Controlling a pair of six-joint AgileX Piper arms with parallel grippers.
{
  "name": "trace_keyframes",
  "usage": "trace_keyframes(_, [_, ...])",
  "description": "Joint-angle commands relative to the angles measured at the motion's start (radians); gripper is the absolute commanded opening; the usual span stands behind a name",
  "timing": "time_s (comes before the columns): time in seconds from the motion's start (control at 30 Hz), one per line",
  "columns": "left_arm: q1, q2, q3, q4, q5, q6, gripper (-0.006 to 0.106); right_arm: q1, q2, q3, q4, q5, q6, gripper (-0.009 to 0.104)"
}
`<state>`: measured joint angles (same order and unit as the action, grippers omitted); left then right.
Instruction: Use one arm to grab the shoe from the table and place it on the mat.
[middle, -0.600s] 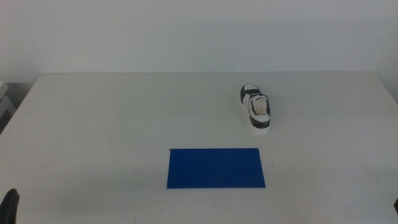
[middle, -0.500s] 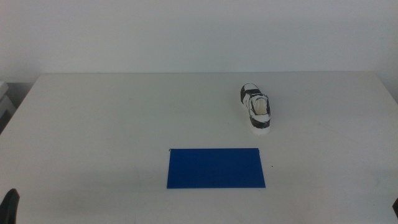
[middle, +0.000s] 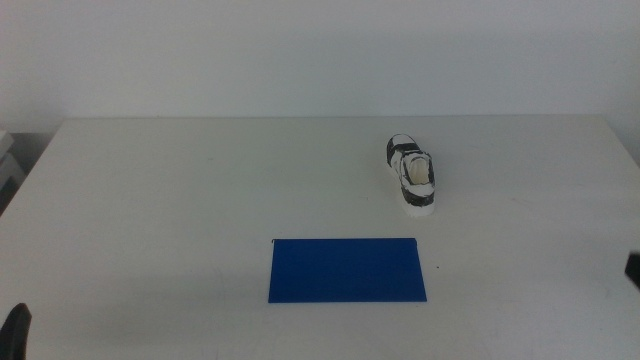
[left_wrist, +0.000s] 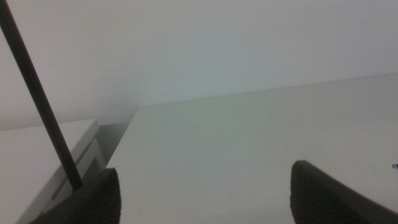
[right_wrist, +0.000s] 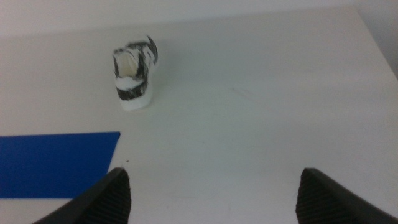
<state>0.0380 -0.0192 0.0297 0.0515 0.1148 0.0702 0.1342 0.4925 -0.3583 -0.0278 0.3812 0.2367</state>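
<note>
Presently, nearest the camera in the middle view, the left gripper (middle: 14, 328) shows only as a dark tip at the bottom left corner, and the right gripper (middle: 634, 268) as a dark sliver at the right edge. Both wrist views show each gripper's jaws spread wide with nothing between them; neither has hold of anything.

Next out, the mat (middle: 347, 269) lies flat on the table (middle: 180, 190), long side running left to right, slightly right of centre. Nothing rests on it.

Beyond the mat, the shoe (middle: 413, 172) stands upright on its sole, apart from the mat and roughly in line with its right end. Its long axis runs roughly near to far, slightly angled, with the heel end towards the camera and the toe away.

Judgement: the task is not begun; the shoe is untouched. The shoe lies on the right half of the table, so the right arm is the nearer one. In the right wrist view the shoe (right_wrist: 134, 73) sits ahead of the right gripper (right_wrist: 211, 196) and off to one side, heel facing it. The approach calls for moving forward and across, then closing over the shoe's narrow width.
</note>
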Motion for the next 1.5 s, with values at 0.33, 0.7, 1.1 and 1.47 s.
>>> trace_keyframes(0.33, [-0.004, -0.007, 0.005, -0.009, -0.082, -0.006, 0.094, 0.200, 0.660, -0.731, -0.081, 0.343, -0.003, 0.092])
trace_keyframes(0.7, [-0.004, -0.007, 0.005, -0.009, -0.082, -0.006, 0.094, 0.253, 1.243, -1.389, -0.127, 0.697, 0.043, 0.092])
trace_keyframes(1.1, [-0.004, -0.007, 0.005, -0.009, -0.081, -0.006, 0.094, 0.258, 1.644, -1.834, -0.138, 0.868, 0.085, 0.092])
trace_keyframes(1.47, [-0.004, -0.007, 0.005, -0.009, -0.081, -0.006, 0.094, 0.237, 1.717, -1.880, -0.127, 0.777, 0.088, 0.092])
